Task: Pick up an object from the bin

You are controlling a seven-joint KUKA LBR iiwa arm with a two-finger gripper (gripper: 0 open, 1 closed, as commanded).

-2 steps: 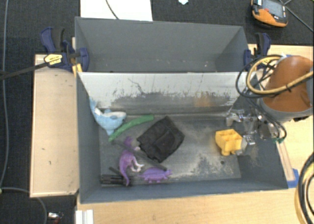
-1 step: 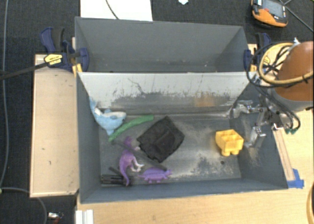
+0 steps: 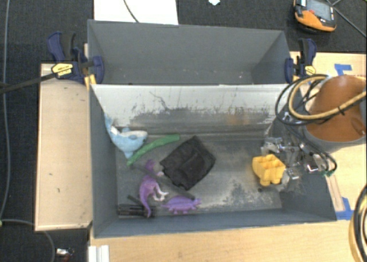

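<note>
One lumpy yellow toy [image 3: 267, 170] lies at the right end of the grey bin [image 3: 189, 54] floor, right against my pincer [image 3: 285, 166] (wide or clamped, I cannot tell). Well apart to the left sit a black crumpled lump [image 3: 187, 163] and purple toy figures [image 3: 149, 187].

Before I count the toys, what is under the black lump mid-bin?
Grey bin floor shows around the black lump, a purple toy beside its left edge. Whatever is beneath it is covered.

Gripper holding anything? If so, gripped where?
Cannot tell. The gripper sits against the right edge of the yellow lumpy toy near the right wall of the bin, but a grip on it isn't visible.
</note>
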